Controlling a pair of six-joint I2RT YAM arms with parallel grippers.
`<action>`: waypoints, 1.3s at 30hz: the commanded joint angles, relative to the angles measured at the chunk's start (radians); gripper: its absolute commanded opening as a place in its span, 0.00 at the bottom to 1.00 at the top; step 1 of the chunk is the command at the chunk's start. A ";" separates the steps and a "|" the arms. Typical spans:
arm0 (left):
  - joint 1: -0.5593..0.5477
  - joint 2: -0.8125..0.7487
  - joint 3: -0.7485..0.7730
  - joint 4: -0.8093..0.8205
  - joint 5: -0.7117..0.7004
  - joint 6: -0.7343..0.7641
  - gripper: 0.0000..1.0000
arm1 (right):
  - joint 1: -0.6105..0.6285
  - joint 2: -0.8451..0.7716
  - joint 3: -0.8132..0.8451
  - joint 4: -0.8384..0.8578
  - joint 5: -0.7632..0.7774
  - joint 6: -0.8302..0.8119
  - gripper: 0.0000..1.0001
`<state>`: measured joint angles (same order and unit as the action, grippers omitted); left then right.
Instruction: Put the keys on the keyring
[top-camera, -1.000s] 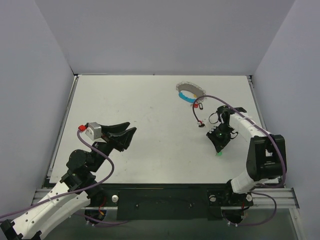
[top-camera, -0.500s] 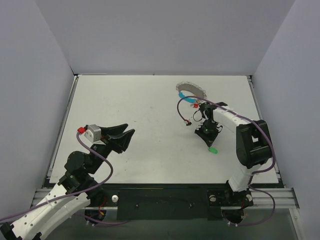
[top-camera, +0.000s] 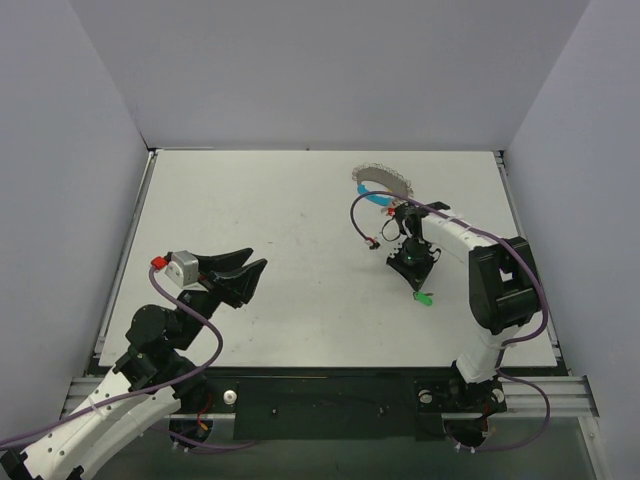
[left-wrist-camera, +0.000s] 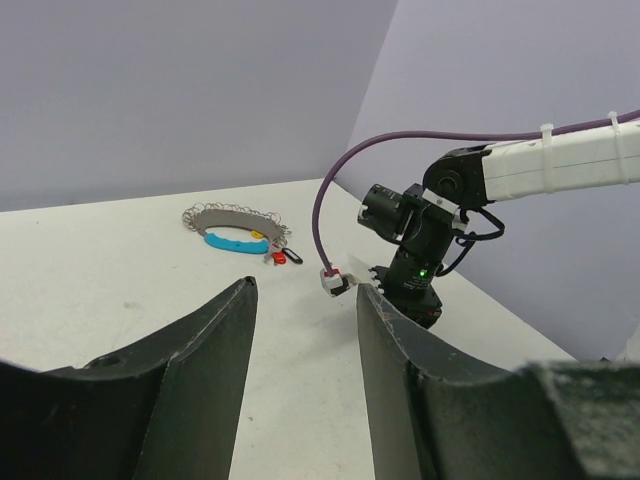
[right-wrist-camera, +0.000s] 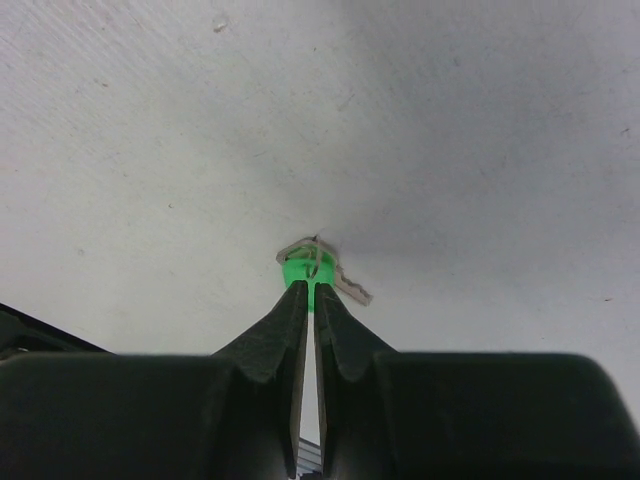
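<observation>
Pinching with the nearly closed jaws of the right gripper (right-wrist-camera: 307, 290), at their very tips, the green key (right-wrist-camera: 297, 270) by its head, ready to carry it. Yet to reach the keyring (top-camera: 384, 183), far behind those jaws. On the left gripper (left-wrist-camera: 305, 290), jaws wide apart, empty.

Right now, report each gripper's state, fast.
Left gripper: open, holding nothing.
Right gripper: closed on the green key, pinching its head at the fingertips.
</observation>
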<state>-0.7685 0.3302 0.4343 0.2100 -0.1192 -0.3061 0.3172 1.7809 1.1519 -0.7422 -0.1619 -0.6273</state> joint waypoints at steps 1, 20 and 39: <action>0.006 -0.002 0.012 0.011 -0.002 0.005 0.54 | 0.010 0.020 0.031 -0.057 0.018 0.009 0.05; 0.006 0.041 0.046 -0.037 0.039 -0.001 0.57 | -0.023 -0.162 0.075 -0.115 -0.209 0.041 0.19; 0.130 0.248 0.214 -0.299 0.168 -0.059 0.73 | -0.174 -0.564 -0.060 0.041 -0.475 0.147 0.36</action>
<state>-0.6922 0.5396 0.5579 -0.0074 -0.0368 -0.3595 0.1696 1.2835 1.1175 -0.7364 -0.5808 -0.5156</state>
